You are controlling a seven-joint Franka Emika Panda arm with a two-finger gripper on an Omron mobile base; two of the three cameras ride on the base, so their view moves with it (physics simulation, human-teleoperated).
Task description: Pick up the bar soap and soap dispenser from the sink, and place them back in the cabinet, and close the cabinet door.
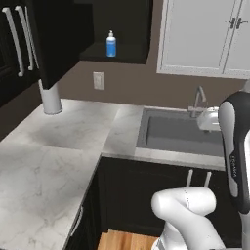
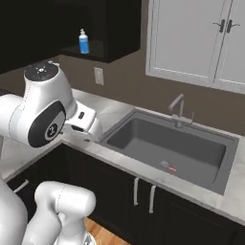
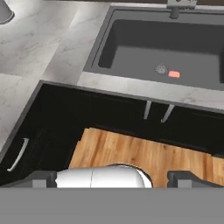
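Observation:
The soap dispenser [image 1: 111,44] [image 2: 83,41], a blue bottle with a white pump, stands upright on the shelf of the open dark cabinet [image 1: 128,19] [image 2: 117,28]. The cabinet door [image 1: 58,41] is swung out to the left. The bar soap [image 3: 174,74] [image 2: 171,168] lies flat on the floor of the sink [image 3: 100,52] [image 2: 225,162] [image 1: 142,132], right beside the round drain [image 3: 161,68]. My gripper [image 3: 117,178] [image 2: 91,135] hangs open and empty over the floor in front of the counter, well away from the soap.
A faucet [image 1: 197,100] [image 2: 176,109] rises behind the basin. A white paper towel roll [image 1: 50,97] stands on the marble counter [image 1: 58,146] under the open door. White panelled doors [image 1: 205,36] hang over the sink. Dark base cabinets and wood floor [image 3: 144,155] lie below.

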